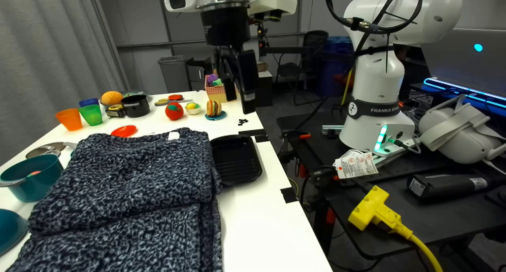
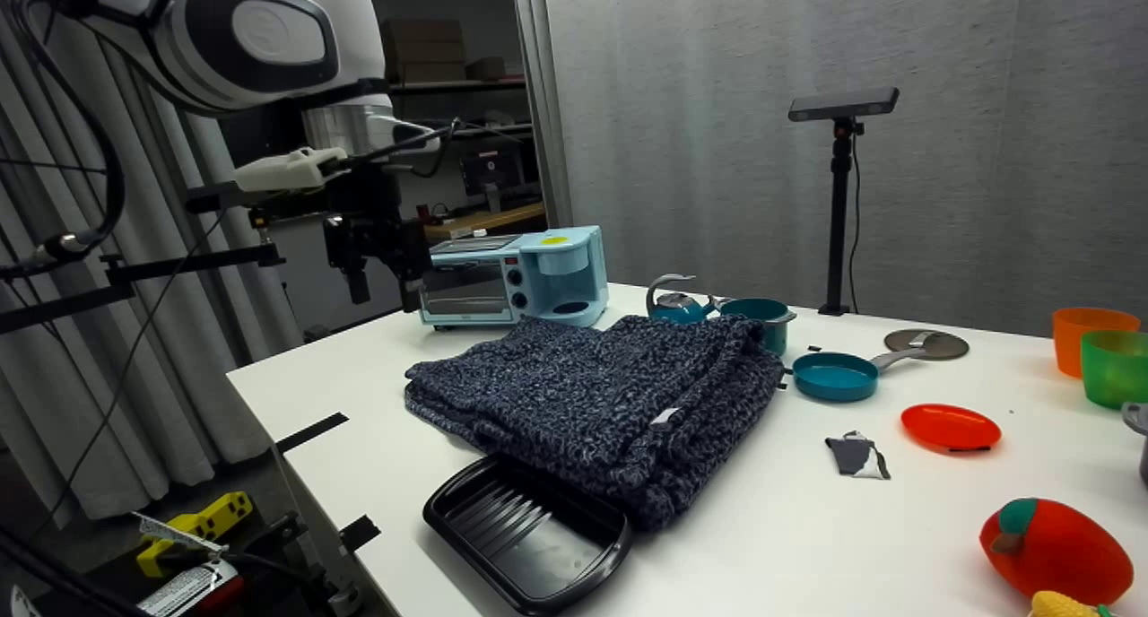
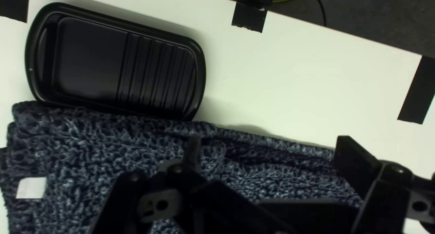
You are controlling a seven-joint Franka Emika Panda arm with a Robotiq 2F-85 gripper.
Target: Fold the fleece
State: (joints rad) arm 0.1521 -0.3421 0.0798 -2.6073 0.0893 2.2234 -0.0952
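Exterior views look in from roughly opposite sides of the fleece (image 1: 130,177): in an exterior view it's close, filling the lower-left foreground below the gripper (image 1: 239,99), robot base (image 1: 355,129) frame-right of the tool; in an exterior view it's farther off, black tray (image 2: 556,545) this side of it, gripper upper frame-left, toaster oven (image 2: 484,285) behind the tool. Wrist view looks down past the fingers (image 3: 353,162), close; all three share fleece and tray.
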